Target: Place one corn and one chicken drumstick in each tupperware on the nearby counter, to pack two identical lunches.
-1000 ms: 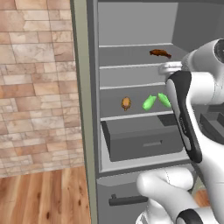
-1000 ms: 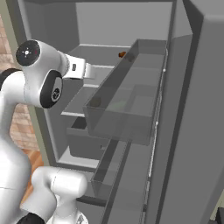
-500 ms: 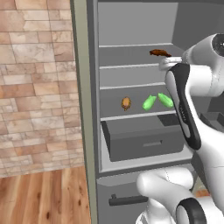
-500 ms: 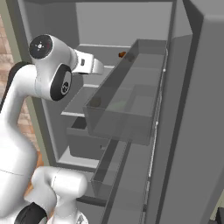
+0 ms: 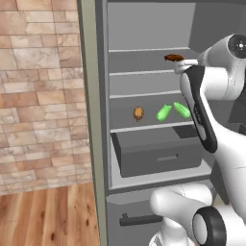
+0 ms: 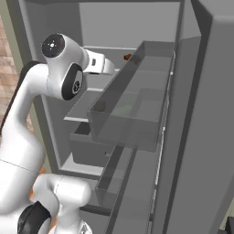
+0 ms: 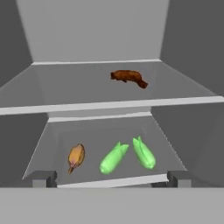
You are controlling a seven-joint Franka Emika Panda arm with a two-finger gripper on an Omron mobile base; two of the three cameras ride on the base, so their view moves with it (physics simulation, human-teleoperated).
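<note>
Upper shelf, upper middle of the hand view: one dark drumstick lies alone.
Lower shelf: paler drumstick at lower left, two corn cobs just right of it, tips nearly meeting.
Pincer: released, fingers spread wide, nothing between them, facing the open fridge.
Drawer: below the lower shelf.

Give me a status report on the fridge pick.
Hand open, empty, facing the fridge shelves. Two corn cobs and one drumstick on the lower shelf, second drumstick on the shelf above. Nothing blocking them.
</note>
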